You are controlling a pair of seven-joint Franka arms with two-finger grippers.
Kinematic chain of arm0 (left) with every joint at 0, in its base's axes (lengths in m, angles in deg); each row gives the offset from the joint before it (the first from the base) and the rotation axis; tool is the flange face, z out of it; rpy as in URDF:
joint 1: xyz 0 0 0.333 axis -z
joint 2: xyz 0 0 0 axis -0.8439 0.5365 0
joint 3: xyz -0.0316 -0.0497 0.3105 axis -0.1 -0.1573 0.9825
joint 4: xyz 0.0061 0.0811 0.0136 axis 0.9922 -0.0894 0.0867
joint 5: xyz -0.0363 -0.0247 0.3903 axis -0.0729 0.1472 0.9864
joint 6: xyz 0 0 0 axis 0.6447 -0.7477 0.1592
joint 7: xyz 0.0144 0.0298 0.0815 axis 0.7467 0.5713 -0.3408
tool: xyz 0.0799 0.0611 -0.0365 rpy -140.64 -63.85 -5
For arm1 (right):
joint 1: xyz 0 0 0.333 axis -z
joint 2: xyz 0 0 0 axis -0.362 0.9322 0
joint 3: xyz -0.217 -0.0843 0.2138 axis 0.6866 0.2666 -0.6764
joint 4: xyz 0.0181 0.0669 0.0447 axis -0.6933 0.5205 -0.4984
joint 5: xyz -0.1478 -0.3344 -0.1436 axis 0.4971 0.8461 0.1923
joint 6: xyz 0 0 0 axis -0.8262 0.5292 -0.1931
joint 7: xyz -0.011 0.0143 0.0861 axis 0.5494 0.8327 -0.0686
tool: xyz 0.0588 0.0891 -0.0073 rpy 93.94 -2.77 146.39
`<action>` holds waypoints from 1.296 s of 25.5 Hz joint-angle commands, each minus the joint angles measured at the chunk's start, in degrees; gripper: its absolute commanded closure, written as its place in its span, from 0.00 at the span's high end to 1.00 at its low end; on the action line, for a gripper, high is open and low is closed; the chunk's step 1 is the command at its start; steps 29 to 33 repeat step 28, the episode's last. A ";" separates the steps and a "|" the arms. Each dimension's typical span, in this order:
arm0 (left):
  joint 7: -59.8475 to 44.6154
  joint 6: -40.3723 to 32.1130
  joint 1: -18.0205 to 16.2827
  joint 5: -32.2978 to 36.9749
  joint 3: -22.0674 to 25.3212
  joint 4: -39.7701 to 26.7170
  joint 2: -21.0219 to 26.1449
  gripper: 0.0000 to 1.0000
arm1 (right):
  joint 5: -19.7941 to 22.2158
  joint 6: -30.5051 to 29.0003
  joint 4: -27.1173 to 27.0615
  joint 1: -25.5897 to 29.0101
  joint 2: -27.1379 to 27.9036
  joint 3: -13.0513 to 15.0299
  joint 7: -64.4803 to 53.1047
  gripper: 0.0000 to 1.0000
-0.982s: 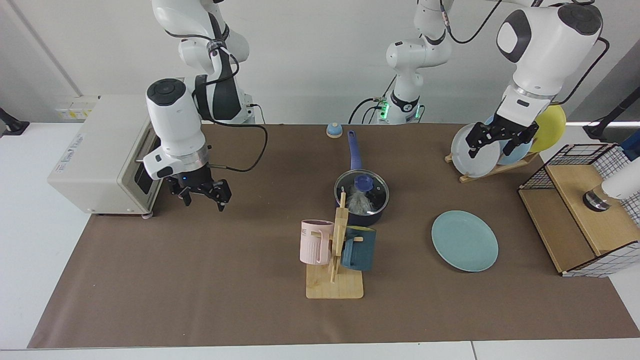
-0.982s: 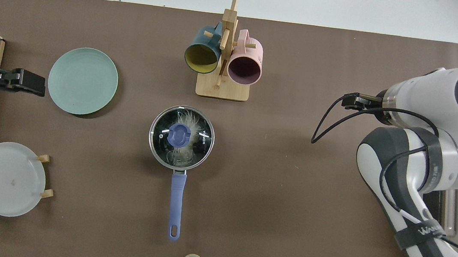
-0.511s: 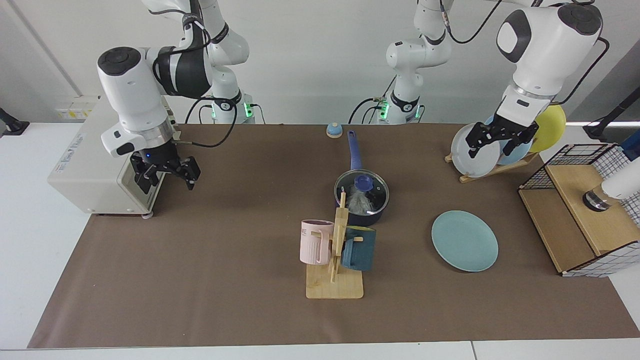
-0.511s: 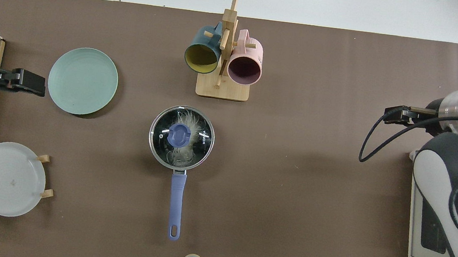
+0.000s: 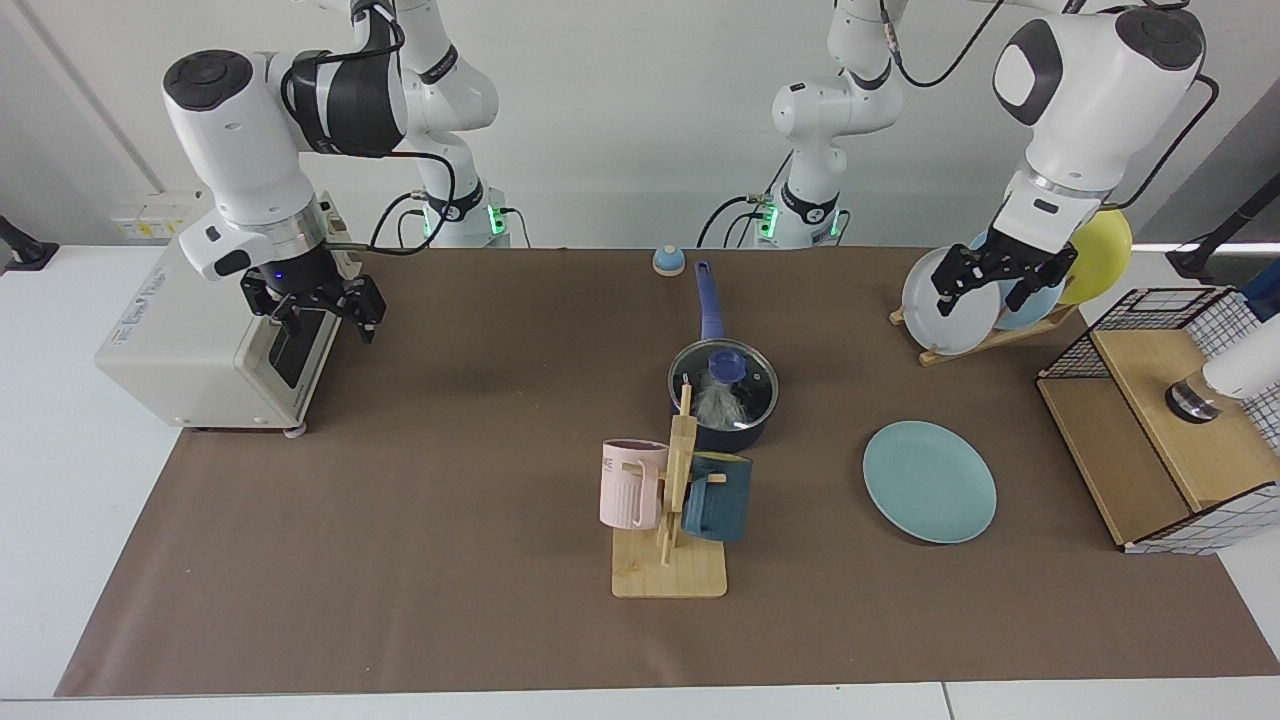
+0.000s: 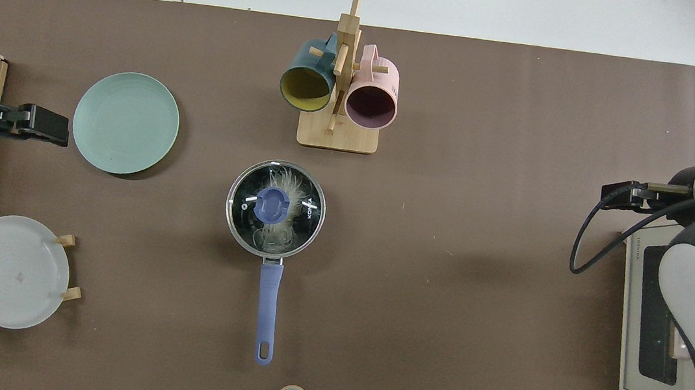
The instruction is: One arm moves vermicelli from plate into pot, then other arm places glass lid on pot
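Grippers point(image 5: 312, 305) empty; vermicelli point(image 6: 277, 210) in lidded pot point(image 6: 240, 222).

Only one word reads clearly — "KONKA", printed on the round clear glass lid point(image 6: 276, 208) with blue knob; other markings stay illegible.

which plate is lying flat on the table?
The teal-green plate, flat on the brown mat beside the pot. The grey, light blue and yellow ones stand upright in the wooden rack.

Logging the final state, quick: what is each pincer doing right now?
Left pincer: open, empty, in front of the upright plates.
Right pincer: open, empty, by the toaster oven.
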 commanded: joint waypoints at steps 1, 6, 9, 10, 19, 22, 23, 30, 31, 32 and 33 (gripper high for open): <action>0.17 -0.93 0.71 -0.38 0.71 -0.38 -0.83 1.00 | -1.41 2.07 0.58 0.60 -0.88 -0.71 -2.22 1.00; 0.17 -0.93 0.71 -0.38 0.71 -0.38 -0.83 1.00 | -4.49 1.81 0.58 0.60 -0.80 -0.97 -1.70 1.00; 0.17 -0.93 0.71 -0.38 0.71 -0.38 -0.83 1.00 | -4.40 2.07 0.49 0.16 -0.88 -0.97 -1.70 1.00; 0.17 -0.93 0.71 -0.38 0.71 -0.38 -0.83 1.00 | -4.49 2.07 0.49 0.07 -0.88 -0.97 -1.78 1.00; 0.17 -0.93 0.71 -0.38 0.71 -0.38 -0.83 1.00 | -4.49 2.33 0.14 0.07 -0.88 -0.97 -1.78 1.00; 0.17 -0.93 0.80 -0.38 0.71 -0.38 -0.83 1.00 | -4.40 2.33 0.14 -0.02 -0.88 -0.88 -1.78 1.00; 0.17 -0.93 0.71 -0.38 0.71 -0.38 -0.83 1.00 | -4.40 2.25 0.14 -0.02 -0.88 -0.88 -1.70 1.00; 0.17 -0.93 0.71 -0.38 0.71 -0.38 -0.83 1.00 | -3.96 2.33 -0.30 -0.02 -0.80 -0.97 -1.61 1.00; 0.17 -0.93 0.71 -0.38 0.71 -0.38 -0.83 1.00 | -3.96 2.33 -0.30 -0.02 -0.80 -0.97 -1.61 1.00; 0.17 -0.93 0.71 -0.38 0.71 -0.38 -0.83 1.00 | -3.96 2.33 -0.30 -0.02 -0.80 -0.97 -1.61 1.00; 0.17 -0.93 0.71 -0.38 0.71 -0.38 -0.83 1.00 | -3.96 2.33 -0.30 -0.02 -0.80 -0.97 -1.61 1.00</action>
